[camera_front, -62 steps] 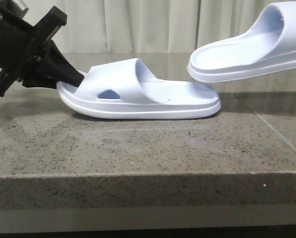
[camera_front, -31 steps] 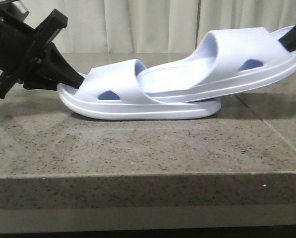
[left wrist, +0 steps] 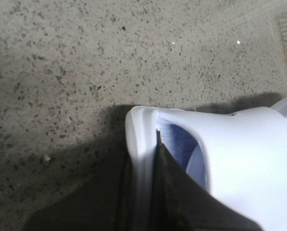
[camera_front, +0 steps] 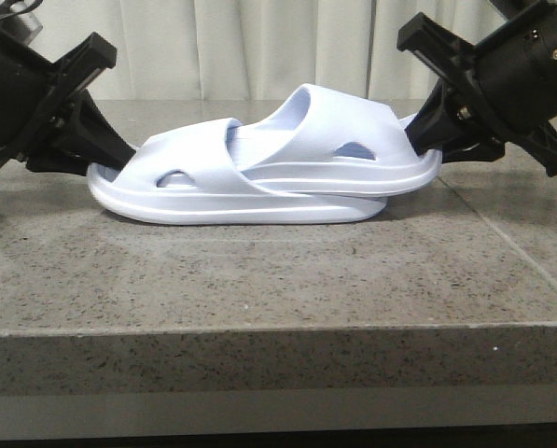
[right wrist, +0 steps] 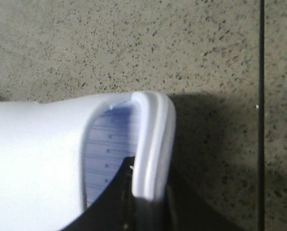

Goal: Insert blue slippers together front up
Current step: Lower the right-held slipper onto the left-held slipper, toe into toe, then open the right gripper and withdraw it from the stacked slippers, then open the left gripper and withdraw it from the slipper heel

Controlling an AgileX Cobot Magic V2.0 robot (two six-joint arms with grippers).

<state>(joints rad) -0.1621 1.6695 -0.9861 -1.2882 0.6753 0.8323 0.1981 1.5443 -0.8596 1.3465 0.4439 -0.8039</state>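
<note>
Since half a second ago the upper slipper (camera_front: 353, 154) has slid further under the strap of the lower slipper (camera_front: 222, 201), and the right pincer (camera_front: 425, 140) has come fully into the front view behind it. The lower one has shifted a little toward the left arm.

Both slippers are pale lavender-blue foam slides with thick, ridged soles, a wide smooth strap and a small rounded vent hole in the side of each strap. The lower one lies flat on the speckled grey stone bench (camera_front: 259, 280). The upper one rests on its footbed, one end tucked beneath the lower strap, the other end tilted slightly up and overhanging on the right.

The left pincer (camera_front: 119, 154) is closed on the end rim of the lower slipper; in the left wrist view one dark finger (left wrist: 174, 187) lies inside the opening under the strap and the other outside the sole edge. The right pincer grips the end rim of the upper slipper (right wrist: 153, 144) the same way, one finger (right wrist: 112, 202) on the ribbed footbed and one outside. Pale curtains (camera_front: 259, 47) hang behind the bench.
</note>
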